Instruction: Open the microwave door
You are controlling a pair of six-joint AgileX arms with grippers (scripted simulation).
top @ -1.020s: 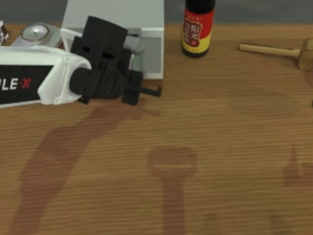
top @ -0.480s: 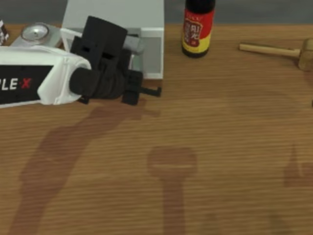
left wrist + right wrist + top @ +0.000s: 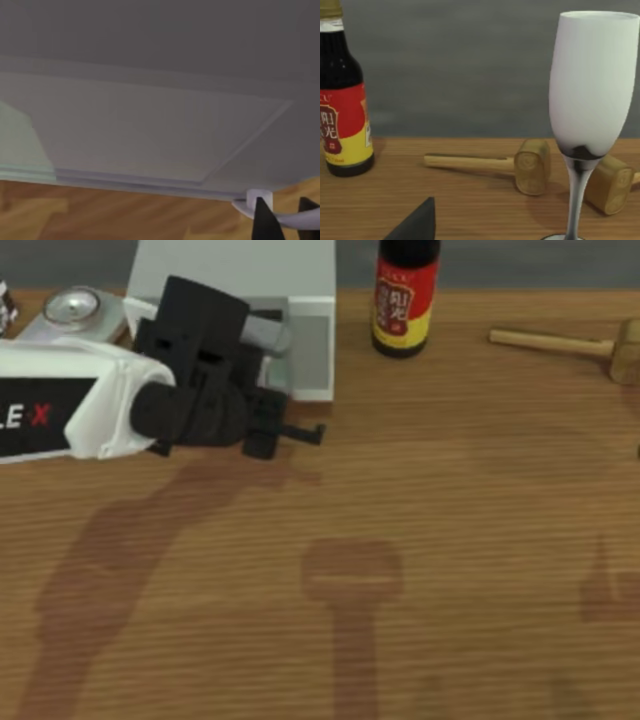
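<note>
1. The microwave (image 3: 235, 280), upper left of the top view; the microwave door (image 3: 262, 340), white-framed with a grey window, stands partly swung out.
2. Left gripper (image 3: 268, 360) at the door; whether its fingers pinch the handle cannot be told.
3. Risk: handle slipping free if the pull leaves the door's arc.
4. Right gripper: not visible from above.

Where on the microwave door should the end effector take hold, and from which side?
Probably the microwave door's handle strip at its free edge, approached from the table side in front of the microwave. The left end effector is already there; a protruding strip suits two fingers.
</note>
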